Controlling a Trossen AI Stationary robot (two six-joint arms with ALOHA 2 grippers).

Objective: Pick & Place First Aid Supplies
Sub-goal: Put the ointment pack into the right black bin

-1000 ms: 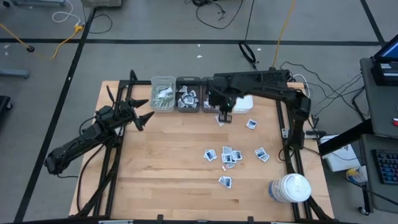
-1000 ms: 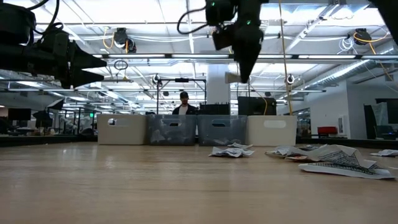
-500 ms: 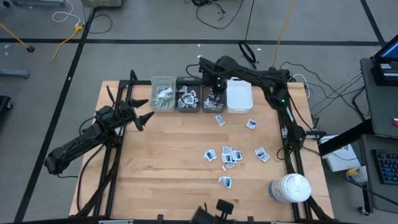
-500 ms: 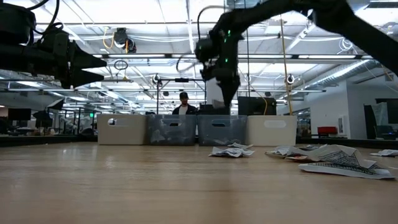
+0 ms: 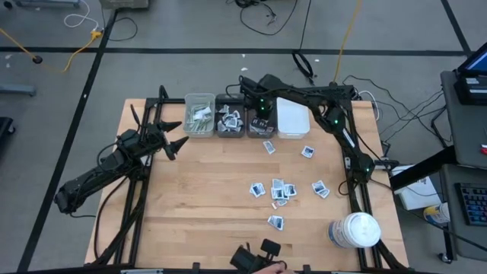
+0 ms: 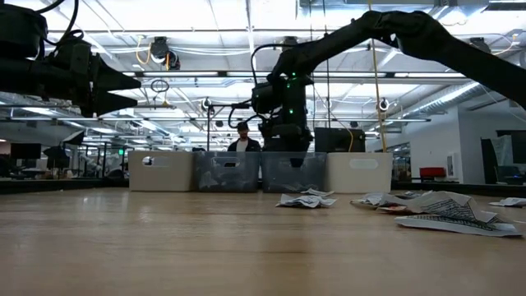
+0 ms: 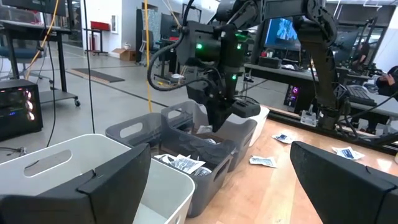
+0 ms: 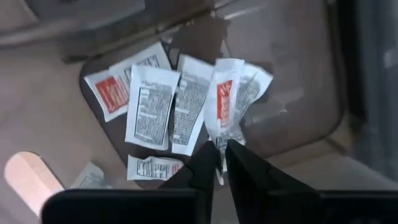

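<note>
My right gripper (image 5: 261, 116) reaches straight down into a grey bin (image 5: 259, 126), the third in a row of bins at the table's far edge, and is shut on a white sachet with red print (image 8: 225, 102). Several more sachets (image 8: 152, 109) lie flat on that bin's floor. Loose sachets (image 5: 278, 190) lie scattered on the wooden table, right of its middle. My left gripper (image 5: 173, 141) waits open at the table's left, pointing level toward the bins. My right gripper pinches the sachet's near end (image 8: 219, 142) between its two fingertips (image 8: 205, 163), coming from above and pointing down. The crumpled sachet hangs below the fingers, over the sachets on the bin's floor; whether it touches them I cannot tell.
Beside the grey bin stand a pale bin with wrapped strips (image 5: 199, 114), a dark bin with sachets (image 5: 230, 118) and a white bin (image 5: 293, 118). A large white jar (image 5: 356, 230) stands at the near right corner. A person (image 6: 242, 136) shows beyond the table.
My right gripper has gone from above the table in front of the bins toward the far edge and a little toward the left, and has sunk down into the third bin, carrying the sachet with it.
</note>
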